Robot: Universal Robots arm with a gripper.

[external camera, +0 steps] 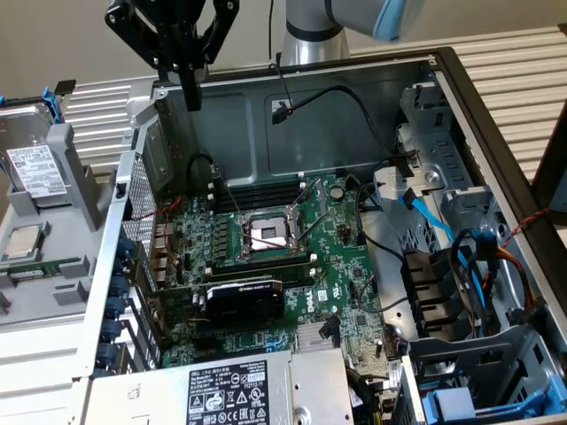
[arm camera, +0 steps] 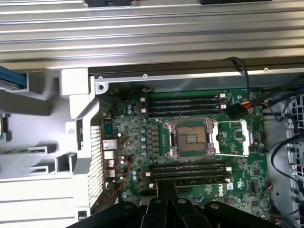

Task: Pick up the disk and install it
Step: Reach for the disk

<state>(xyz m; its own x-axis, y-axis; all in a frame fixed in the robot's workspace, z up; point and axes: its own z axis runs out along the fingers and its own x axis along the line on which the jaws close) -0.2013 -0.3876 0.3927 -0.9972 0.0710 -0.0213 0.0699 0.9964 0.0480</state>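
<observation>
The disk (external camera: 34, 170) sits label showing in a grey rack (external camera: 75, 164) at 9 o'clock in the exterior view, outside the computer case (external camera: 257, 133). The gripper (external camera: 192, 99), toward 1 o'clock from it, hangs empty, jaws pinched together. A clean pick likely needs them spread and squared to the carrier's edges.

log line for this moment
gripper: shut, empty | above: computer case, open | disk: exterior view's left, outside case, not gripped
</observation>
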